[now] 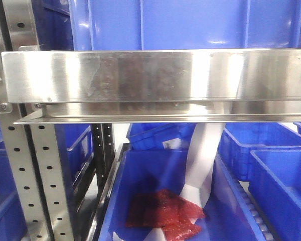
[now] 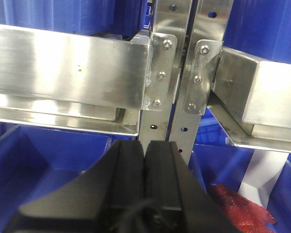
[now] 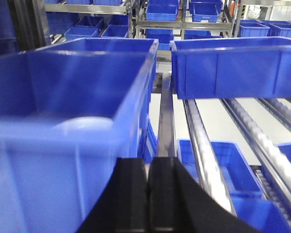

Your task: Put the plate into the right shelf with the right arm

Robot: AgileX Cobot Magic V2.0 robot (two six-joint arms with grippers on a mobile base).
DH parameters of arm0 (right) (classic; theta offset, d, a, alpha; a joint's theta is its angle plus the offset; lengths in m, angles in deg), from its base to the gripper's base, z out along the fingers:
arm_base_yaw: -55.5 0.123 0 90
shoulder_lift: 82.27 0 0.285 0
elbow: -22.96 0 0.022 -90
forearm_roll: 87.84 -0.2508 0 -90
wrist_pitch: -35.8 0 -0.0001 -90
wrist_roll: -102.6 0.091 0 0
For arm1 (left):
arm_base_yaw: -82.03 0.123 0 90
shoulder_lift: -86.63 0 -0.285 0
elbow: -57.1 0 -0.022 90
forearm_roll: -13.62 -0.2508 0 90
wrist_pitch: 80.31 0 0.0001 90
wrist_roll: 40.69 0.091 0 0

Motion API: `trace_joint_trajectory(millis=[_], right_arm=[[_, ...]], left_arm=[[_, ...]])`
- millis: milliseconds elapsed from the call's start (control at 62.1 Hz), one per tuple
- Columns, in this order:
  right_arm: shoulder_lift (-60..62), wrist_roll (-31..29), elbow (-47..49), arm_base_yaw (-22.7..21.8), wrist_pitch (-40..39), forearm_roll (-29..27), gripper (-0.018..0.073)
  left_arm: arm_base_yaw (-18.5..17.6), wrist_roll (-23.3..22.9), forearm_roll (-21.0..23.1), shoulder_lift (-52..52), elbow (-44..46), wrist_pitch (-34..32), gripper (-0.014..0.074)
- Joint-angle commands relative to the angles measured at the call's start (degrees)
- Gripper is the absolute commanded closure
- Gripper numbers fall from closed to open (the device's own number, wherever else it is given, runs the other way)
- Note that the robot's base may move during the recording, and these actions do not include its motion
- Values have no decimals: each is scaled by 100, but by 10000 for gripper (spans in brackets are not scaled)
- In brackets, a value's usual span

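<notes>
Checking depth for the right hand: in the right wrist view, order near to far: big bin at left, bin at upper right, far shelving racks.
1. Big blue bin, left, just ahead of the right hand.
2. Blue bin, upper right, farther back.
3. Far shelving racks, top, background.

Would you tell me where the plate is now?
In the right wrist view, the plate sits inside the large blue bin at left, beyond the shut right hand.

Your plate (image 3: 82, 125) lies inside a blue bin, only its white rim showing; the steel right shelf (image 1: 155, 75) carries blue bins.
</notes>
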Motion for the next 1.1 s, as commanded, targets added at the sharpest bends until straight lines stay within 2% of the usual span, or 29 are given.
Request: trace_joint_trajectory(millis=[0,193,419,870,1079], right_arm=[[709,-32,-403,-42,-489,88,496],[2392,-32,-1695,-42,-464,88,496],[3629,-32,-2245,-42,-468,88,496],[3731,-32,-2363,-42,-468,81,496],[3731,-32,-2914,-42,-561,115,496]], left_arm=[[-11,-40,47,59,-59,-516,724],[-11,-40,47,59,-59,-516,724],[-11,-40,47,59,-59,-516,724],[-11,-40,47,59,-59,-516,724],[-11,-40,47,59,-59,-516,724]])
